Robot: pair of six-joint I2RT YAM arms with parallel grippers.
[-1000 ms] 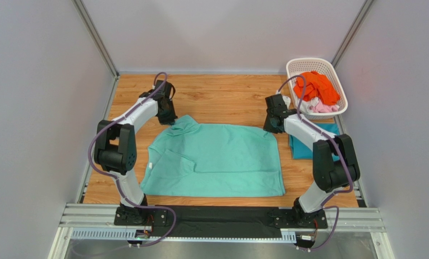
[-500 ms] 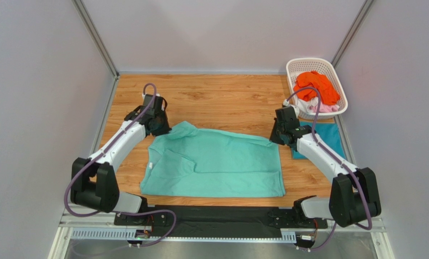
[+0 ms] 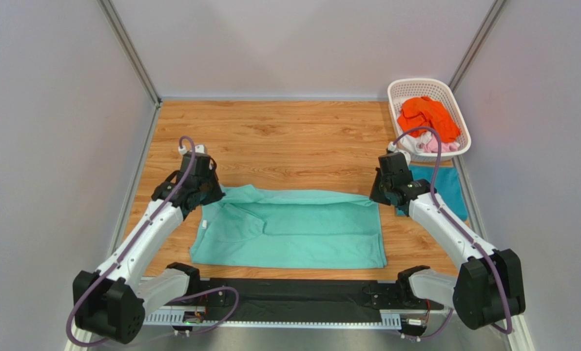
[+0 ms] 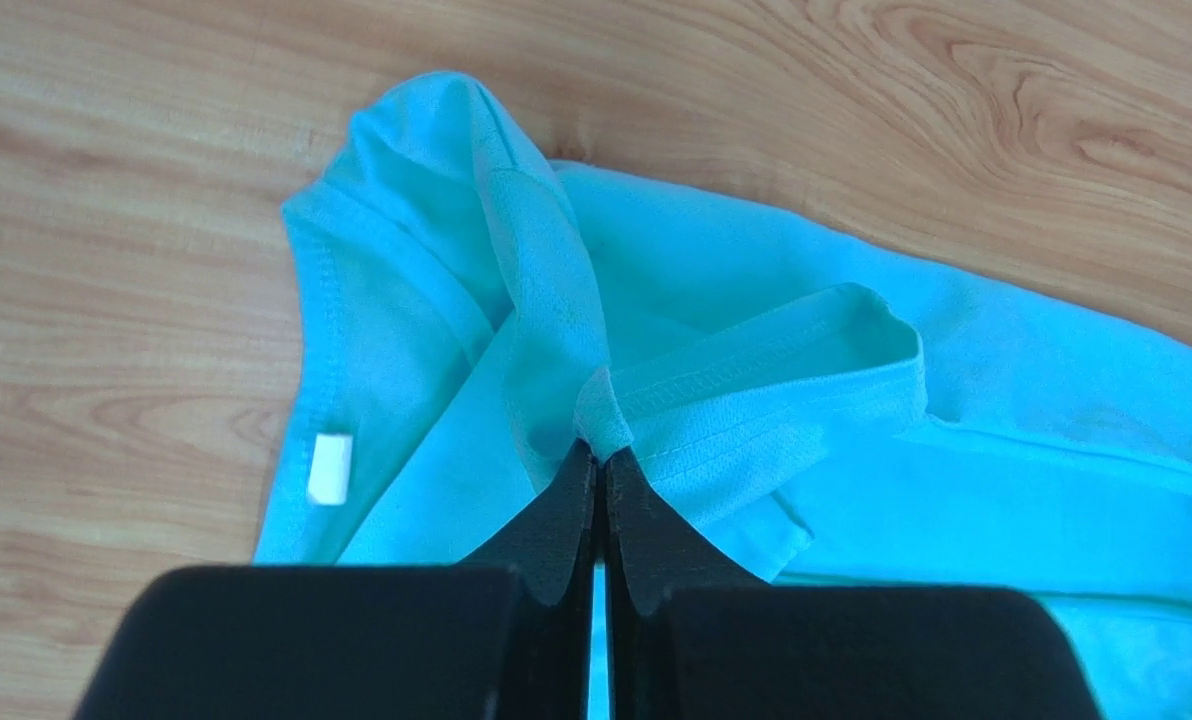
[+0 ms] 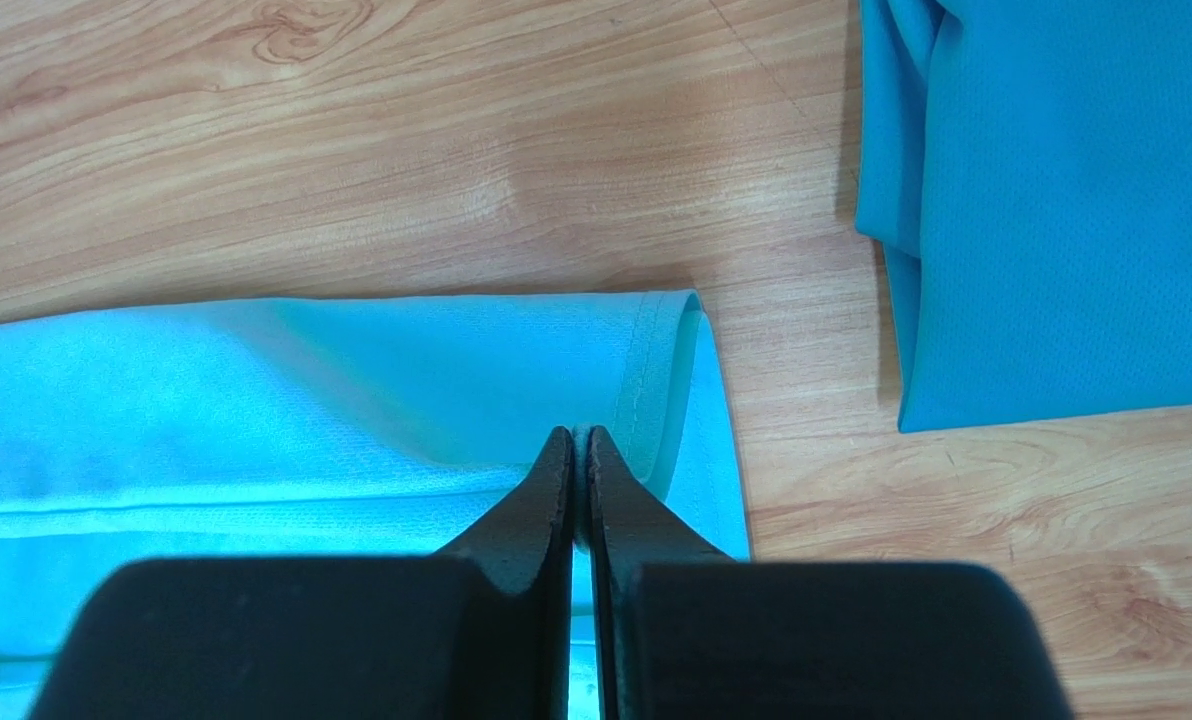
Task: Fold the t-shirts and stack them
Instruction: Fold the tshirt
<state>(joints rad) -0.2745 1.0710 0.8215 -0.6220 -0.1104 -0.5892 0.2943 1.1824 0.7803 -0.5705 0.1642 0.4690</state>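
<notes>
1. Left gripper (image 4: 599,458) is clenched on the shoulder of the mint green cloth t-shirt (image 3: 301,230); right gripper (image 5: 578,443) on its hem corner (far edge).
2. Held thus on the wooden table (image 3: 286,139), presumably for folding nearward.

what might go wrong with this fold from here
1. The left gripper pinches only a thin bunched seam of the mint shirt, so it may slip out mid-fold.
2. The cloth is twisted at that end but flat by the right gripper, so the fold may land crooked.
3. The teal shirt lies close beside the right gripper, and a sideways move might drag it.
</notes>
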